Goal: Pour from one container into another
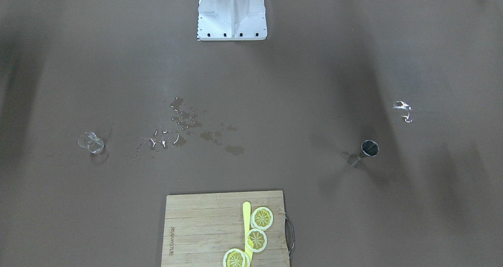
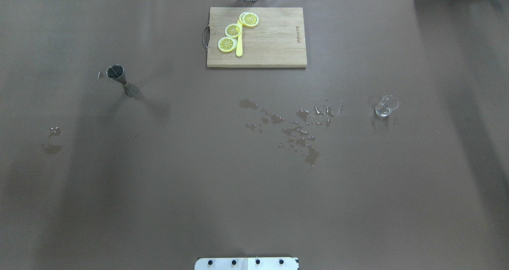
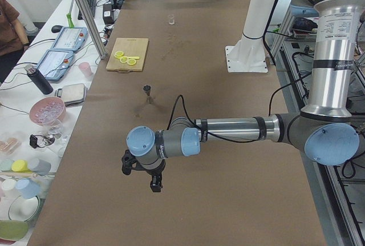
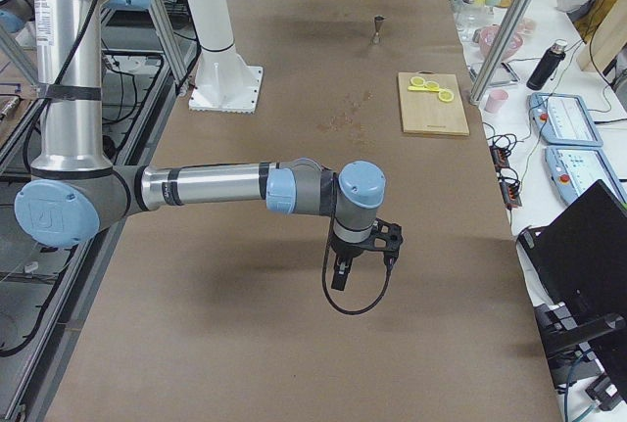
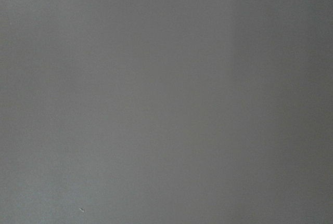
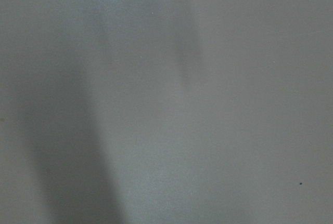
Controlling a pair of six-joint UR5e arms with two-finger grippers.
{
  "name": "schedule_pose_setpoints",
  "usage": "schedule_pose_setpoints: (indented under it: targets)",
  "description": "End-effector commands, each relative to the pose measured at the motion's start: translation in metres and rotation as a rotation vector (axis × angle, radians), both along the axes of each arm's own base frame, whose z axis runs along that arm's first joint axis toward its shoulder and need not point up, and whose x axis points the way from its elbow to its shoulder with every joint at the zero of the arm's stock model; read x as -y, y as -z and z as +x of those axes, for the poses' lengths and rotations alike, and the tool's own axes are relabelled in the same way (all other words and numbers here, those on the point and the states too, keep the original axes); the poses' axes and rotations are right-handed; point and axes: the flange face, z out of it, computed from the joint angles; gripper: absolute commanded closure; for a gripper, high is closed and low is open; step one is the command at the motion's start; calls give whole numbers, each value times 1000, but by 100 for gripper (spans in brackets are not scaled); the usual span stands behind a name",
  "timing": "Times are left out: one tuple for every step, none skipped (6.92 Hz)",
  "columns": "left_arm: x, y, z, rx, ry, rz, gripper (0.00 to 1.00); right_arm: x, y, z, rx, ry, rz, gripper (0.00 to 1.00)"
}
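Brown table (image 2: 254,206), wide and mostly bare. At its far edge from the robot, near the middle, a wooden board (image 2: 274,43) with three lemon slices (image 2: 233,30) and a yellow knife (image 2: 239,47) lying among them, toward the board's handle end.

Between the board and the robot's base, a spill (image 2: 296,127): scattered puddles and drops, spread from the table's middle toward the robot's right. Two smaller wet spots (image 2: 51,138) well out on the robot's left.

Metal measuring cup (image 2: 119,77): hourglass-shaped, upright on the robot's left half, open mouth up. Inside dark; contents not to be made out.

Glass (image 2: 385,106): small and clear, on the robot's right half, just beyond the spill's right end and well apart from the metal measuring cup. Looks empty, possibly tipped on its side, though too small and see-through to be sure.

Left pincer (image 3: 142,178): seen only in the left side view, hanging over bare table at the robot's left end, short of the metal measuring cup. Cannot tell whether open or closed.

Right pincer (image 4: 358,263): seen only in the right side view, hanging over bare table at the robot's right end, well apart from the glass. Again cannot tell how far open. Both wrist views filled with plain table surface only.
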Motion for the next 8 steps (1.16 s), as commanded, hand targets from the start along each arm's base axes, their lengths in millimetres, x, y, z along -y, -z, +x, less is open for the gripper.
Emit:
schedule_pose_setpoints:
  targets:
    - [0,5,1,1,6,2,1,-1,-4,0,0,1,-8,0]
    - [1,4,1,3,30,-24,1,-1,-9,0,0,1,-17,0]
    - [1,4,2,4,34,-32,1,-1,-11,0,0,1,-23,0]
    - [2,2,2,5,36,-34,1,-1,-11,0,0,1,-23,0]
    - [0,0,2,5,36,-40,1,-1,-11,0,0,1,-23,0]
    - [1,1,2,5,36,-39,2,-1,-10,0,3,0,-20,0]
    - [2,2,2,5,34,-37,1,0,-10,0,3,0,-19,0]
    - [2,1,1,7,35,-39,1,0,-10,0,3,0,-19,0]
